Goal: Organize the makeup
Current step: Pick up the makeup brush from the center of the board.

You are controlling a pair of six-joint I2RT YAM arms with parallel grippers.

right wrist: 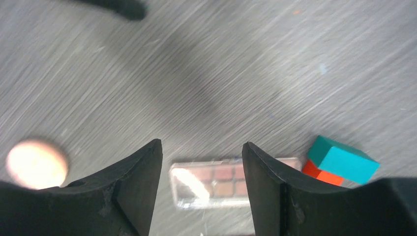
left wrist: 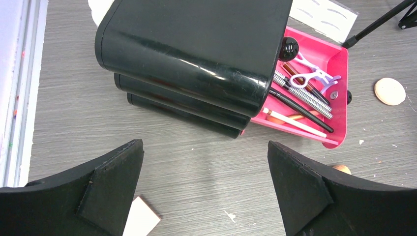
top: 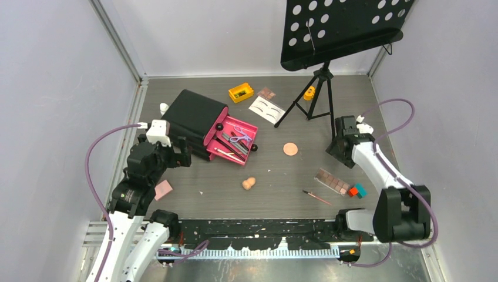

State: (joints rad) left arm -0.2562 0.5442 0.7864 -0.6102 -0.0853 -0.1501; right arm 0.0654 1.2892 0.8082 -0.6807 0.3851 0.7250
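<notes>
Counter [top: 276,173]: grey, wood-grained.

Far left: black chest [top: 194,114], with a white bottle [top: 164,108] just behind it.

Far centre: yellow box [top: 241,93], small palette [top: 266,93], eyebrow card [top: 266,110], and the tripod of the stand [top: 322,73].

Middle: round sponge [top: 290,149], egg-shaped sponge [top: 249,183].

Near right: long palette [top: 332,181], thin brush [top: 317,197], red and teal blocks [top: 359,189] touching each other.

Near left: pink square [top: 163,189].

Lilac scissors [top: 241,138], brushes [top: 229,145]: lying in open pink drawer [left wrist: 340,73]. Brown palette [top: 333,181], teal and orange blocks [top: 357,190], thin brush [top: 317,197], peach sponges [top: 290,149]: lying loose on surface [top: 276,173].
</notes>
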